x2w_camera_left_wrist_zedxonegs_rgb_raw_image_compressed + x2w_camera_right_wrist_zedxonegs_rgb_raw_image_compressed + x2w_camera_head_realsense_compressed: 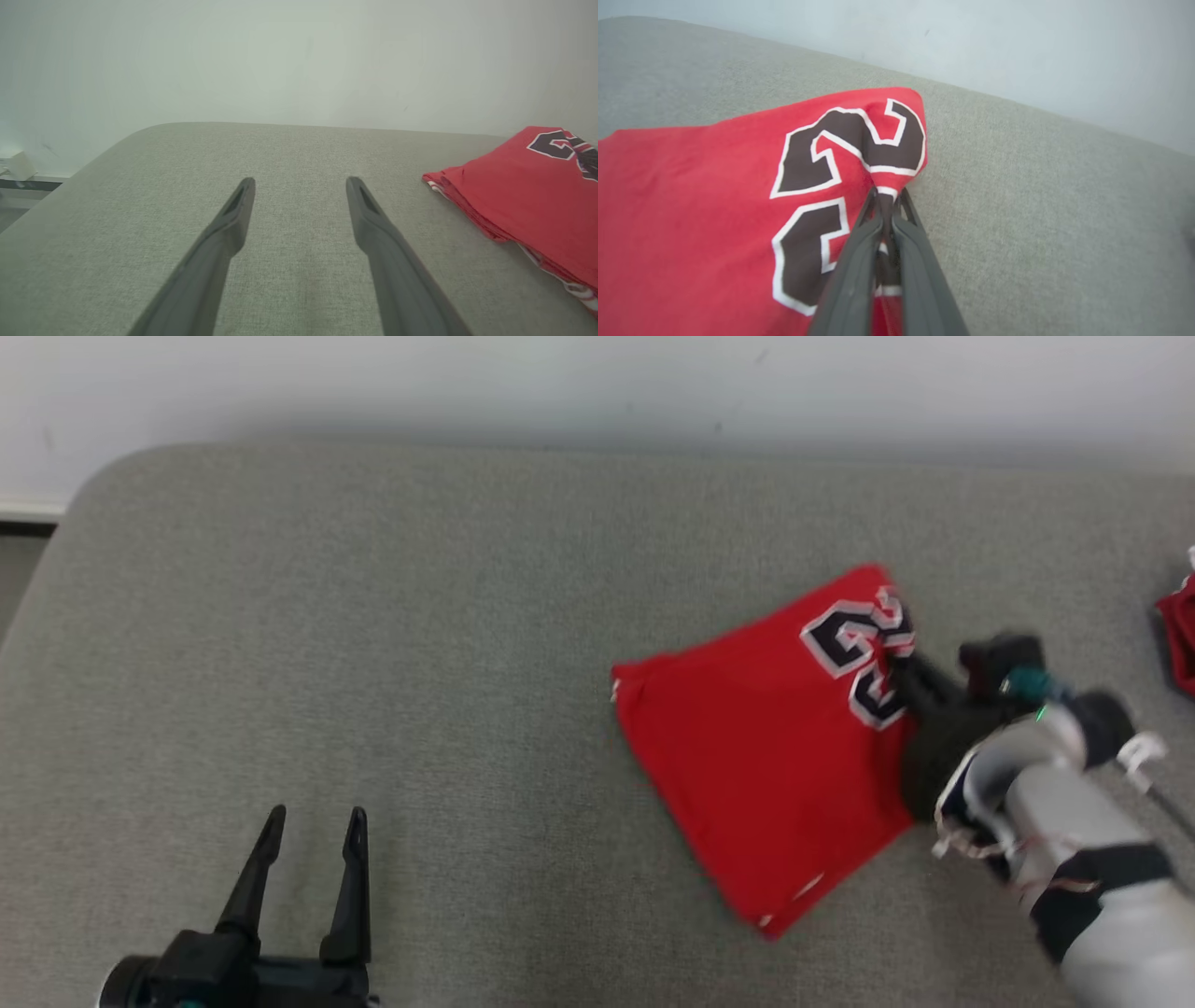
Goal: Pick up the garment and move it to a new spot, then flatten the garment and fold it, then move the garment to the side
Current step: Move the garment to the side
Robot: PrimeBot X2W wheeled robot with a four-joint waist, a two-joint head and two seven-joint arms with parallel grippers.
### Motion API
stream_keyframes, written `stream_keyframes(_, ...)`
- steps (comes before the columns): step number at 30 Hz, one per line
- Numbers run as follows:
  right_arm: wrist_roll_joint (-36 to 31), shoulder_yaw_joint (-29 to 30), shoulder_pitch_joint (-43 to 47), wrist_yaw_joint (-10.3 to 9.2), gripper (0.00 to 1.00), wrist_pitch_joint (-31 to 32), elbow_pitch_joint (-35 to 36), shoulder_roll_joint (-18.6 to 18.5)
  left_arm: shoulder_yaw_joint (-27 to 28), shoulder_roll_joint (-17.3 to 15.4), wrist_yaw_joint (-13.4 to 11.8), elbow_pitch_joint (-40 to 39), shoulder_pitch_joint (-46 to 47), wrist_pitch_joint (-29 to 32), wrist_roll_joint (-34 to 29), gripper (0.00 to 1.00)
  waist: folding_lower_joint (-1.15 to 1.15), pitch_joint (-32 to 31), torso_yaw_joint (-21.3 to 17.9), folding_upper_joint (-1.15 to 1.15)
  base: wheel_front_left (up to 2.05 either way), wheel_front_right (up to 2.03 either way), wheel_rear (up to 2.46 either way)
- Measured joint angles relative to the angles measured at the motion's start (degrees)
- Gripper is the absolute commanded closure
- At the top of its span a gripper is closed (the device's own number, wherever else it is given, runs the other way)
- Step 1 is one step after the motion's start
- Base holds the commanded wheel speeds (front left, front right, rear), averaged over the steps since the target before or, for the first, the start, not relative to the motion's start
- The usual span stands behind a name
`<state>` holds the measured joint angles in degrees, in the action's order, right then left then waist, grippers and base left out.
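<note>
The right gripper (910, 674) has its two dark fingers pressed together on the right-hand edge of the garment (766, 756), with a fold of the red cloth pinched between them. In the right wrist view the fingertips meet at that pinch (887, 196), just below the big black number with its white outline, and the cloth puckers up towards the grip.

The right forearm (1102, 859), pale with dark bands at the wrist, comes in from the near right corner and slants up and leftward, so the gripper points towards the far left and sits low over the tabletop (373, 616).

The garment, a red jersey, lies folded into a rough rectangle on the right half of the grey, cloth-covered tabletop, turned at an angle: one corner points near, another far, and the number is at the far right end beside the gripper. Most of the garment spreads away to the left of the fingers.

The left gripper (316, 814) hovers over bare cloth at the near left, fingers wide apart and pointing away towards the pale wall (560, 383), nothing between them. From the left wrist view (301, 182) the garment (528, 186) lies well off to its right.

Another piece of red fabric (1181, 635) pokes in at the far right edge.
</note>
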<state>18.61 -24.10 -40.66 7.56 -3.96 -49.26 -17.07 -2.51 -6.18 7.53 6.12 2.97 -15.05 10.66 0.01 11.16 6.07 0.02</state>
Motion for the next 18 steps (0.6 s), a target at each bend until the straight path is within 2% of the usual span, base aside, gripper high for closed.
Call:
stream_keyframes(9, 1.1, -2.4, -10.2, 0.0, 1.0, 3.7, 6.4, -11.5, -0.3, -2.1, 0.0, -1.8, 4.5, 0.0, 0.1, 0.0, 0.0, 8.3, -3.0, 0.0, 0.0, 0.0, 0.0)
stream_keyframes(10, 1.1, -2.4, -10.2, 0.0, 1.0, 3.7, 6.4, -11.5, -0.3, -2.1, 0.0, -1.8, 4.5, 0.0, 0.1, 0.0, 0.0, 8.3, -3.0, 0.0, 0.0, 0.0, 0.0)
stream_keyframes(18, 2.2, -2.2, -14.8, 0.0, 1.0, 7.6, 12.9, -20.4, 0.5, -5.3, 0.0, -3.9, 5.8, 0.0, -0.2, 0.0, -0.01, 13.9, -8.3, 0.0, 0.0, 0.0, 0.0)
